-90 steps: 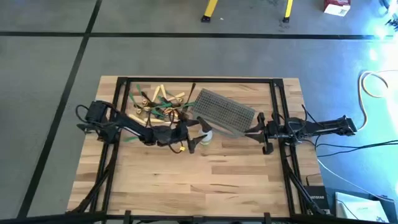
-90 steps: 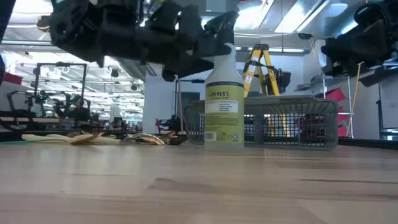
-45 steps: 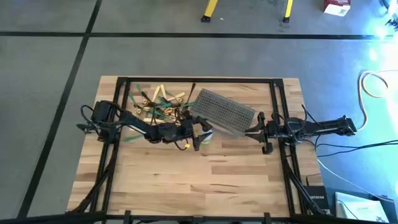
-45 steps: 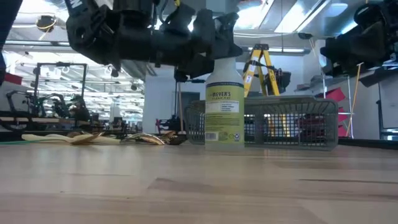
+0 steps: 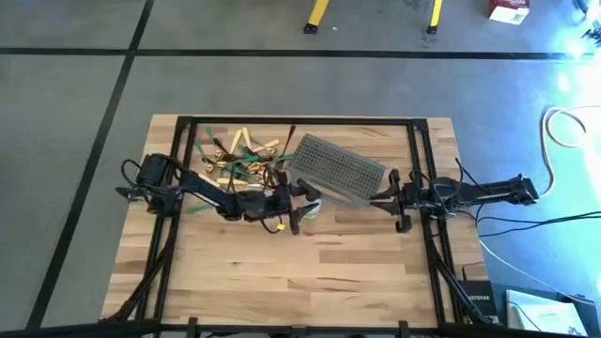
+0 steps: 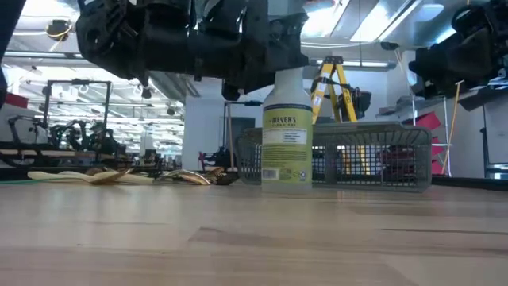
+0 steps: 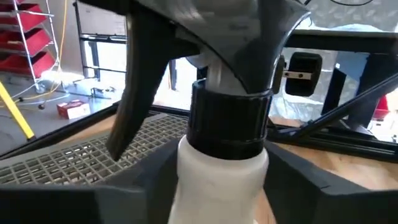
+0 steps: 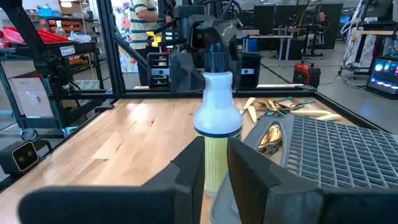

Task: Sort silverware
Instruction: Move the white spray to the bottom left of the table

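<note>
- The left tool [image 5: 302,199] is sitting at the middle of the high view, right at the spray bottle [image 6: 286,131]; in the left wrist view its two dark fingers [image 7: 87,198] are standing wide apart on either side of the bottle's white neck, and whether they are pressing on it cannot be told.
- The right tool [image 5: 383,199] is hanging at the right of the high view, just beside the right end of the wire-mesh basket [image 5: 335,170]; in the right wrist view its fingers [image 8: 186,168] are standing apart with nothing between them, and the bottle is showing farther off through the gap.
- The silverware [image 5: 239,156] is lying in a loose heap on the counter [image 5: 310,272], in the upper left of the wood, to the left of the overturned basket; tan, black and green pieces are mixing together.
- In the low view the left arm is covering the bottle's spray head, and only a low strip of the silverware is showing at the left edge.
- The pile's single pieces are too tangled to count.
- The bottle's green label is reading "MEYER'S"; the smaller print under it is too small to read.
</note>
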### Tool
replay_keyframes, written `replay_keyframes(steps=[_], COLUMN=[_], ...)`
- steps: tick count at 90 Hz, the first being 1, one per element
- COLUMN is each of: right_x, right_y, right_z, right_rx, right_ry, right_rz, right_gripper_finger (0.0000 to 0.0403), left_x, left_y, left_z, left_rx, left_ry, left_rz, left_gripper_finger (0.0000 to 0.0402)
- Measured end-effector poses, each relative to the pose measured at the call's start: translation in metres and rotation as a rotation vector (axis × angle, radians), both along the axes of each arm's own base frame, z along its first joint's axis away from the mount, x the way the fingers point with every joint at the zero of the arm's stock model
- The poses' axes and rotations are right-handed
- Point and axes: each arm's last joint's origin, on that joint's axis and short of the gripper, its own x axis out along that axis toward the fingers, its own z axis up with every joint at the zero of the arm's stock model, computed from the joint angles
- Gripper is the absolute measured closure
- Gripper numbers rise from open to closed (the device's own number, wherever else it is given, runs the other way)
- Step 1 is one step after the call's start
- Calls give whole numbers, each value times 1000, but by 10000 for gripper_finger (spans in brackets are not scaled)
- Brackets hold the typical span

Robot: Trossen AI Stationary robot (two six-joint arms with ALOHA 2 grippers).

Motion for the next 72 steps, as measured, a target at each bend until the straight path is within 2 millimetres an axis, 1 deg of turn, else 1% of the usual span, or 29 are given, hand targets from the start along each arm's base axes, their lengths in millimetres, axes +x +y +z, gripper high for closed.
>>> replay_keyframes(steps=[10, 22, 31, 46, 55, 64, 72], right_x=[0, 0, 0, 0, 0, 0, 0], right_y=[0, 0, 0, 0, 0, 0, 0], right_z=[0, 0, 0, 0, 0, 0, 0], right_rx=[0, 1, 3, 3, 3, 3, 3], right_ry=[0, 0, 0, -1, -1, -1, -1], right_rz=[0, 0, 0, 0, 0, 0, 0], right_gripper_finger=[350, 350, 350, 350, 350, 350, 350], left_x=[0, 0, -2, -12, -22, -38, -59], left_y=[0, 0, -5, -21, -35, -52, -67], left_z=[1, 3, 9, 35, 50, 68, 87], left_rx=[0, -10, 2, -5, 7, 16, 4], left_ry=[-10, -28, -77, -152, -127, -74, -25], left_rz=[-2, -2, -12, -51, -72, -116, -151], left_gripper_finger=[245, 243, 238, 239, 239, 239, 240])
